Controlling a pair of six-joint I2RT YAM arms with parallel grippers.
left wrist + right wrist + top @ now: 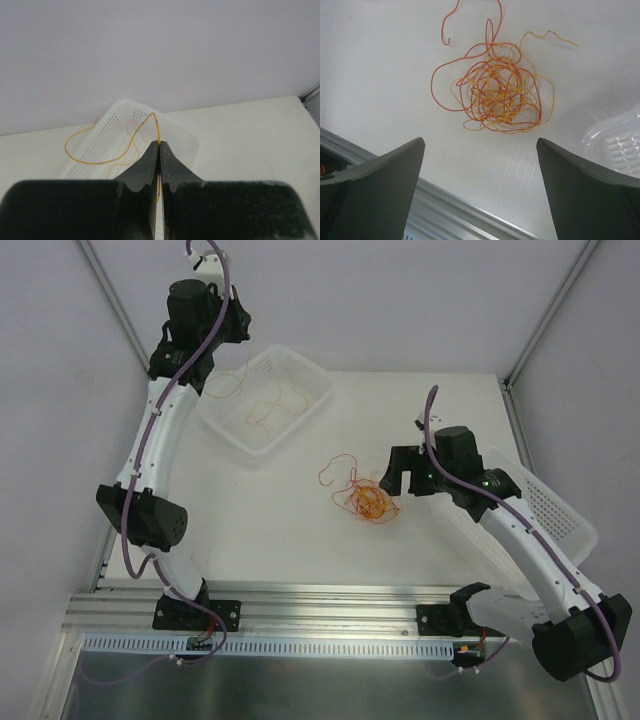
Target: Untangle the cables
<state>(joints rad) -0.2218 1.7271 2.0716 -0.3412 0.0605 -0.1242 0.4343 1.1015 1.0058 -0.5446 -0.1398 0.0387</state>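
Left gripper [159, 145] clenched on 1 thin orange cable [158, 129] above white perforated plastic basket [187, 137]. Right gripper [480, 142] released over tangled red and orange cables [497, 95] right of basket.

Orange and red cables [495, 95], tangled

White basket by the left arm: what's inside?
Thin orange cables show inside the basket; the left end effector above is shut on one cable. The left arm hides part of its left edge.
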